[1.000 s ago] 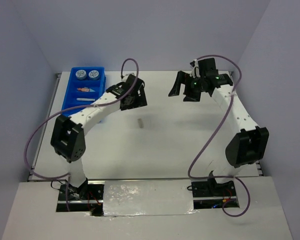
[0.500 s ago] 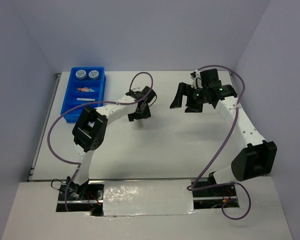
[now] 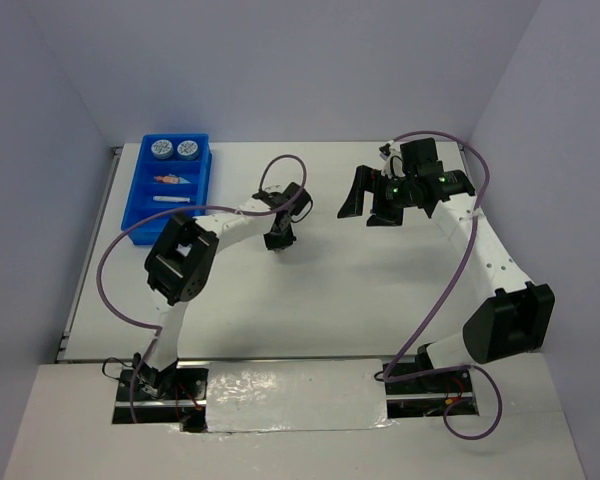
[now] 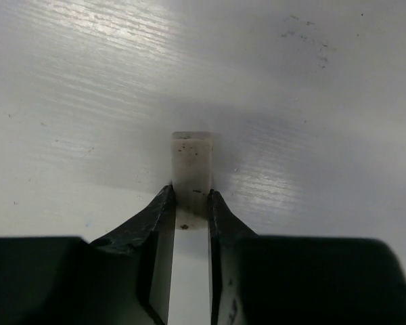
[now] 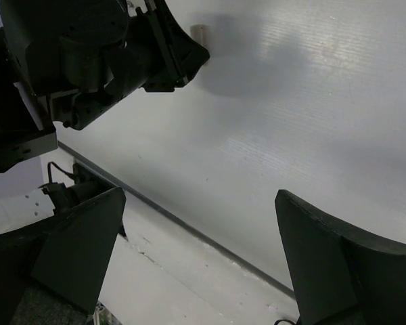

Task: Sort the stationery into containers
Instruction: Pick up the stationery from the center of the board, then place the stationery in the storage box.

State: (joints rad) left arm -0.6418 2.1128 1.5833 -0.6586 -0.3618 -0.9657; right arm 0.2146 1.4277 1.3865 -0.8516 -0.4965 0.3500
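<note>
A beige eraser point(image 4: 191, 162) lies on the white table, and my left gripper point(image 4: 190, 193) is shut on it, both jaws pressed against its sides. From above, that left gripper point(image 3: 280, 240) stands at mid-table and covers the eraser. The right wrist view catches the eraser point(image 5: 198, 32) poking out past the left gripper's fingers point(image 5: 183, 57). My right gripper point(image 3: 372, 203) hangs open and empty over the back right of the table, its fingers point(image 5: 74, 250) spread wide. The blue tray point(image 3: 132, 208) sits at the back left and holds two tape rolls point(image 3: 162, 148), an orange stick point(image 3: 167, 180) and a white pen point(image 3: 170, 200).
Purple cables loop off both arms over the table. The table's metal rim point(image 3: 280, 358) runs along the near side in front of the arm bases. Grey walls close in the left, back and right.
My left gripper dropped over the eraser at mid-table and closed on it. The right arm shifted slightly and stayed open.
</note>
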